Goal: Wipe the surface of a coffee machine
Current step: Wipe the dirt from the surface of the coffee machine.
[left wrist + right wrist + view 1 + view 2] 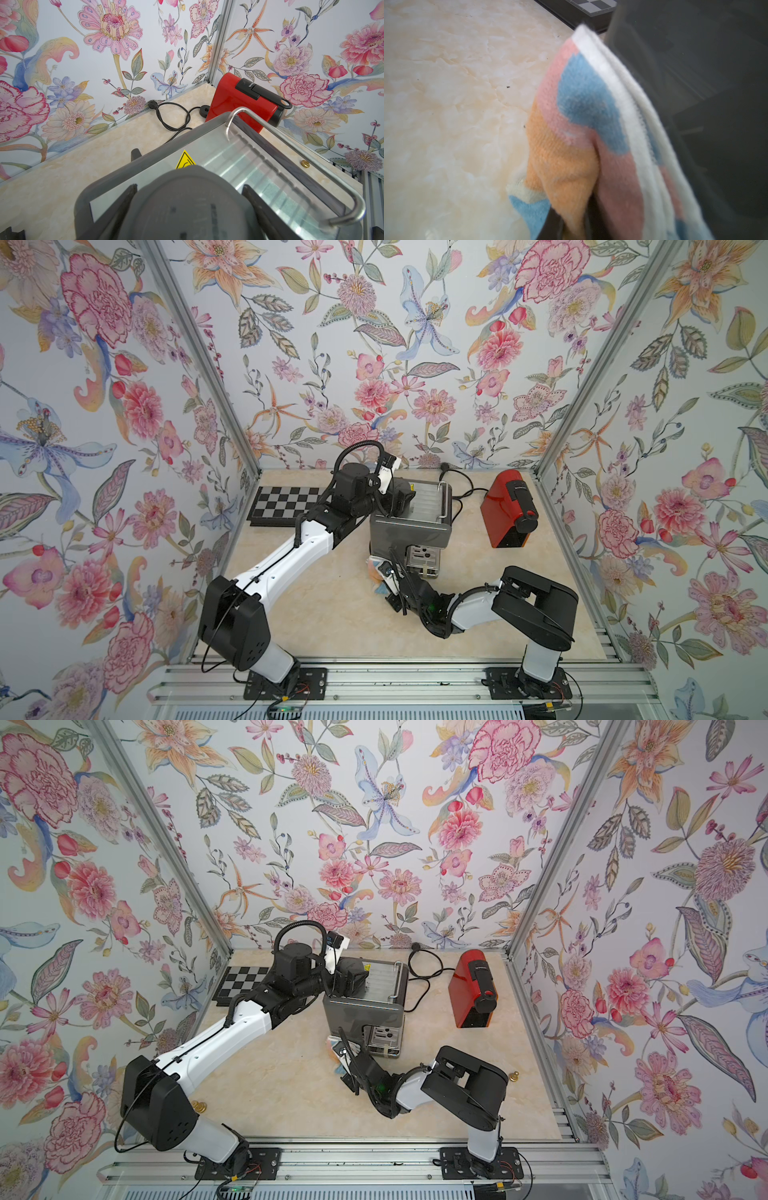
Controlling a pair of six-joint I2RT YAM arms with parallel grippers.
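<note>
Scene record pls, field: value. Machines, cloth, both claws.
grey coffee machine: mid table, metal rail on top
red capsule machine: to its right, apart
cloth: multicoloured, against the grey machine's lower side
right claw: shut on the cloth
left claw: jaws clasp the round grey lid on the machine's top
chessboard: back left, untouched

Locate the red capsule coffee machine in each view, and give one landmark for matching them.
Both top views: the red capsule coffee machine stands right of centre, near the back right corner.
Left wrist: upper middle, behind the grey coffee machine.
Right wrist: not in it.
Landmark: the grey coffee machine, beside the red one in both top views.
</note>
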